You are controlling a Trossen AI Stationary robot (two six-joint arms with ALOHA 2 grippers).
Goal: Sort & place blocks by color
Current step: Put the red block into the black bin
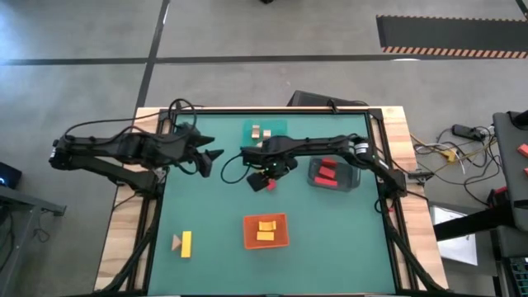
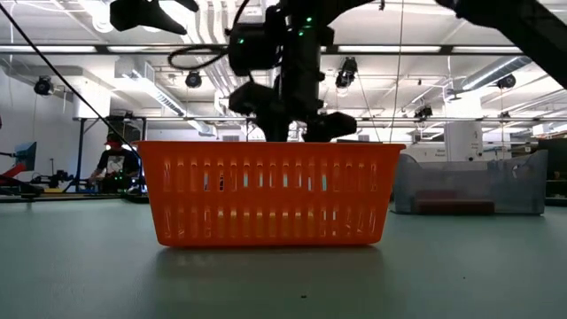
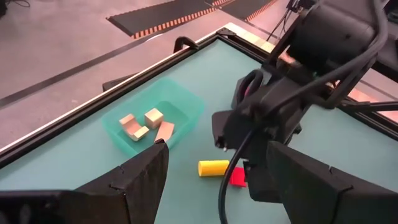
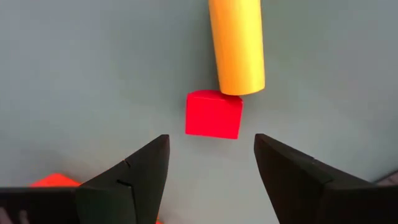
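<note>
Red target: small red wooden cube [image 4: 213, 114] lies flat on the green surface [image 1: 214, 239], directly ahead of the right gripper [image 4: 211, 165] and centred on the gap between its fingers.
Yellow neighbour: yellow wooden cylinder [image 4: 236, 43] touches the cube's far corner, its long axis running straight away from the gripper (so it sits beyond the cube, not beside it).
Right gripper: wide, holding nothing, poised just above the cube near the middle of the surface.
Left gripper: [image 3: 217, 180] wide and empty, waiting toward the left side, farther from the cube than the right.
Trays: grey tray [image 1: 333, 174] with red blocks lies just right of the right gripper; teal tray [image 3: 155, 118] holds tan pieces; orange tray [image 1: 266, 232] holds yellow ones.
Loose blocks: yellow bar [image 1: 186, 242] and tan wedge [image 1: 176, 242] near the front left.
Judgement: straight descent should bracket the cube; the cylinder may be nudged.
</note>
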